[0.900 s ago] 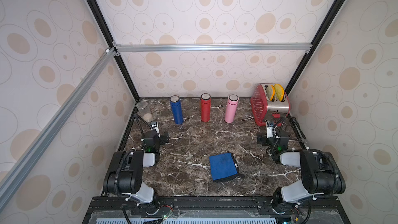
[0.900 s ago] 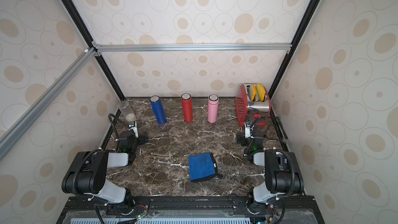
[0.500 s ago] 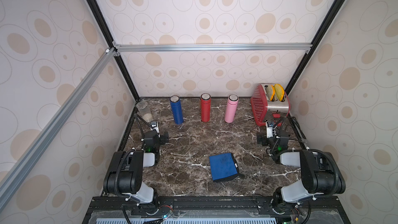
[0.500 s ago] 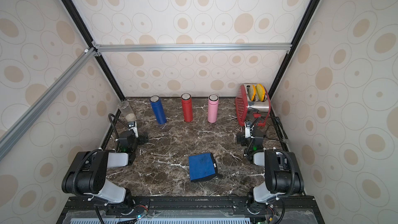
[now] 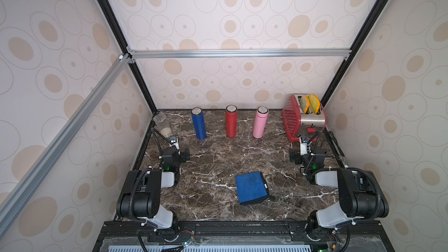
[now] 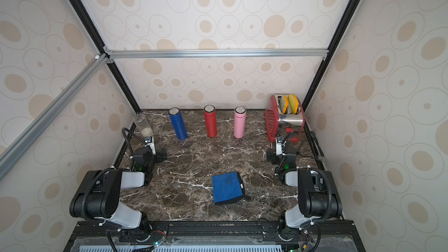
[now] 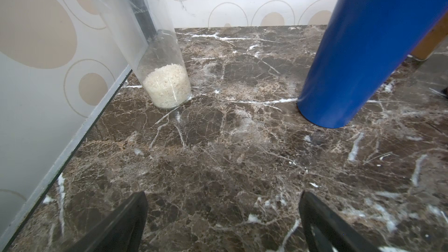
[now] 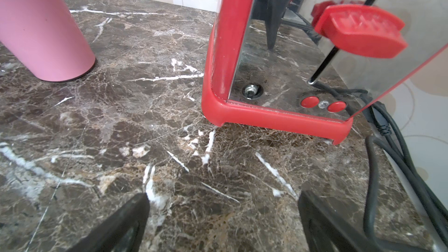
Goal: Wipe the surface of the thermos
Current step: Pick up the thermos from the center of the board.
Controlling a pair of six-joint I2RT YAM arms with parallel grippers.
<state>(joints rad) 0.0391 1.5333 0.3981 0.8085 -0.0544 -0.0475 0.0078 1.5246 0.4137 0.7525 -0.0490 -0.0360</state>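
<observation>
Lying nearest on the marble surface (image 5: 218, 156), the folded blue cloth (image 5: 252, 187) has bare room all round. The left gripper (image 7: 223, 198) and right gripper (image 8: 223, 196) sit by the side edges, both spread wide and empty. Along the back wall the blue thermos (image 5: 198, 124), red thermos (image 5: 231, 123) and pink thermos (image 5: 260, 124) stand apart, between a rice jar (image 5: 163, 126) and a toaster (image 5: 292, 120). Nothing has shifted since earlier.

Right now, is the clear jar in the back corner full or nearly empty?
Nearly empty. The clear jar holds only a shallow layer of white grains at its bottom; above that it is see-through.
</observation>
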